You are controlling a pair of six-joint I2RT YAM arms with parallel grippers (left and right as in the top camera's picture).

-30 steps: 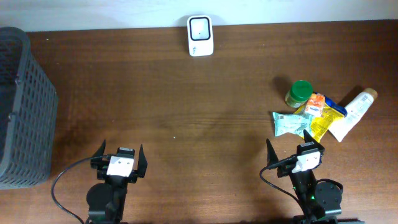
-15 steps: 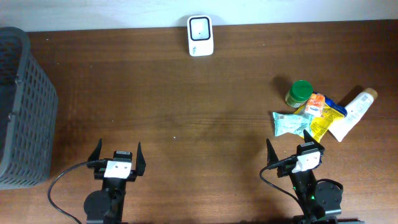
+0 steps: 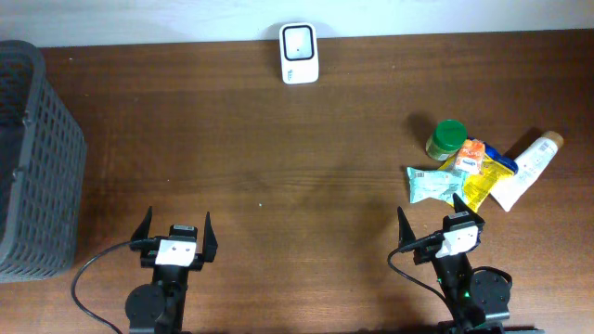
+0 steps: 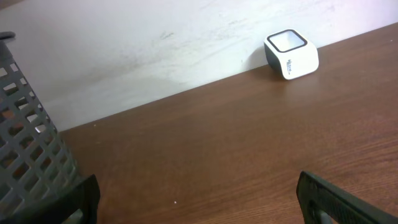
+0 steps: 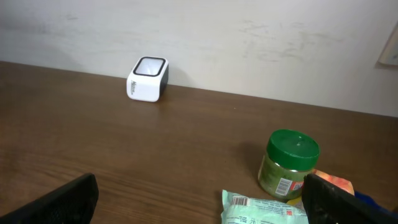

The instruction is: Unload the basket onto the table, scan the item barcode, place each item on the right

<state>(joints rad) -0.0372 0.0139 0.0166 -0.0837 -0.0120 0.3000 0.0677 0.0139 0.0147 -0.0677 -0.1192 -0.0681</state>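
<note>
overhead looks straight down; both wrists low, facing scanner [image 3: 299, 53]

The right claw [image 5: 202, 206] stands spread wide, a dark fingertip in each lower corner. On the counter [image 5: 124, 143] a white scanner [image 5: 148, 79] sits by the wall [image 5: 217, 37]. A green-lidded jar [image 5: 290, 164] stands upright just behind a pale green packet [image 5: 264, 208]. An orange thing [image 5: 331, 185], perhaps a carton, peeks out beside the jar.

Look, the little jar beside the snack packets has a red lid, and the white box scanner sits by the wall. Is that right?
Not quite. The round plastic lid on the small jar is green, not red, as the right wrist view shows. The rest holds: the jar stands beside the crinkly snack packets, and the white box scanner sits by the wall.
</note>
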